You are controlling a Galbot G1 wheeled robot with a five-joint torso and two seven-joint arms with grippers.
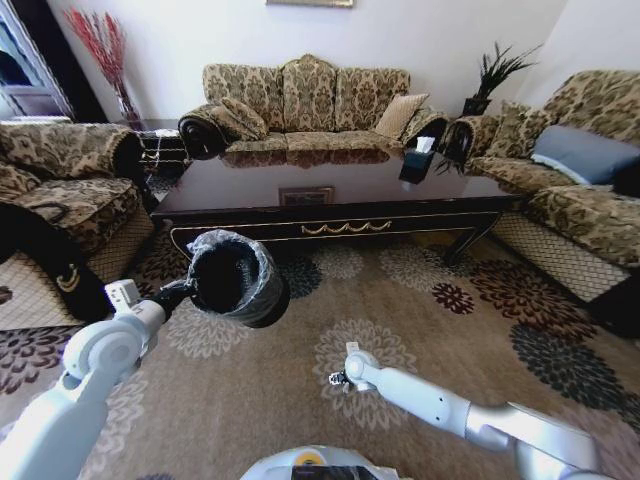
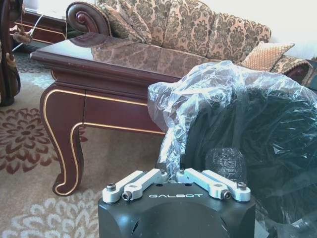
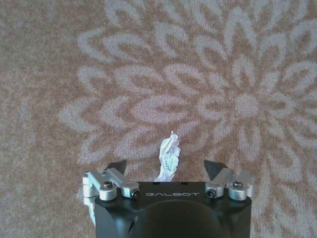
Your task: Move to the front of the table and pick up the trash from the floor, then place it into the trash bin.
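From the head view we are facing the long front edge of the table (image 1: 330, 195), with our left gripper (image 1: 183, 288) holding the trash bin (image 1: 232, 278) up off the floor (image 1: 430, 330), mouth tilted toward us, probably so litter can be dropped in, while our right gripper (image 1: 337, 377) is hanging low over a pale flower medallion. In the left wrist view we are seeing that gripper (image 2: 171, 171) pressed together on the bin's bag-lined rim (image 2: 198, 114), just beside the table's front corner leg (image 2: 64, 144). In the right wrist view our gripper (image 3: 168, 168) is standing spread with a white paper scrap (image 3: 168, 156) between its fingers (image 3: 116, 167); we are not gripping it yet.
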